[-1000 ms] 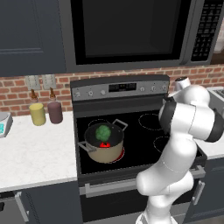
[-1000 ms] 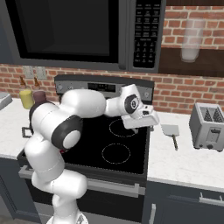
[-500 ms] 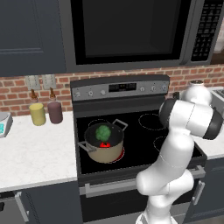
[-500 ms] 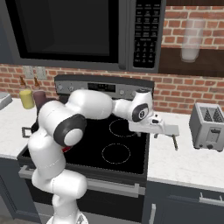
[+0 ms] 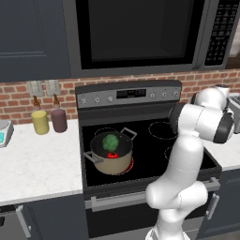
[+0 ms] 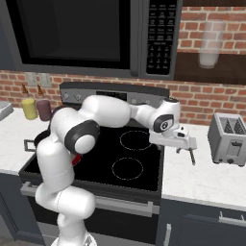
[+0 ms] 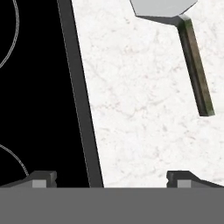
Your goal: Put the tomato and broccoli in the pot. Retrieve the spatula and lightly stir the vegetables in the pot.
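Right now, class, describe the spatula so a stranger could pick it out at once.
Find the black stovetop, then the white counter to its right, before the toaster. The spatula lies flat there under the open gripper: a light-grey blade on a thin dark handle, the one slim utensil.

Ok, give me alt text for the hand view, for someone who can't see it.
Looking down past open gripper fingertips, a spatula lies on a white marble counter, its light-grey blade at the top edge and its dark handle angling downward, untouched. The black stovetop with faint burner rings covers the left side.
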You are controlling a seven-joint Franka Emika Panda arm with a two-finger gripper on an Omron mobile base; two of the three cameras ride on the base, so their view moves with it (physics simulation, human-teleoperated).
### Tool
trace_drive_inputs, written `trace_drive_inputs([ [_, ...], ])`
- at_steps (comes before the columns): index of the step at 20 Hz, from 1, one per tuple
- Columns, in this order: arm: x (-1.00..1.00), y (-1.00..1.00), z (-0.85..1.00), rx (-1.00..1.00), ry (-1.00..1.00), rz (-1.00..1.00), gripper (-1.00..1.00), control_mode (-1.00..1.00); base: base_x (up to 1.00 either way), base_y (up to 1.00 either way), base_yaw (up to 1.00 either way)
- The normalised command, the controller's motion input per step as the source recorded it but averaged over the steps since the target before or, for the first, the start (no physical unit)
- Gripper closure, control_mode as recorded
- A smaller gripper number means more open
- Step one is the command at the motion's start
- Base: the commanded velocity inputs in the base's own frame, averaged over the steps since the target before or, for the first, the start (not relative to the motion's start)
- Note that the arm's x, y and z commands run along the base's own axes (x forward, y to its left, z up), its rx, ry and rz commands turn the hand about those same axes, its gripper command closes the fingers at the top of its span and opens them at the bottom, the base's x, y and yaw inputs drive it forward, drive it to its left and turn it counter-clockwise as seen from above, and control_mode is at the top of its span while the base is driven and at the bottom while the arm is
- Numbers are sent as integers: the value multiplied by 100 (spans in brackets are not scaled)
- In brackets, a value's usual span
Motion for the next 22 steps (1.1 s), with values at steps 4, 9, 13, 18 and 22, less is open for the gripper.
trace_drive_inputs([
  [4, 0, -6, 0, 0, 1, 0, -100, -100, 0, 0, 0],
  [9, 5, -17, 0, 0, 1, 0, -100, -100, 0, 0, 0],
  [13, 1, -14, 0, 1, 1, 0, -100, -100, 0, 0, 0],
  [18, 1, -14, -8, 0, 3, 0, -100, -100, 0, 0, 0],
  [22, 5, -19, -11, 0, 3, 0, -100, -100, 0, 0, 0],
])
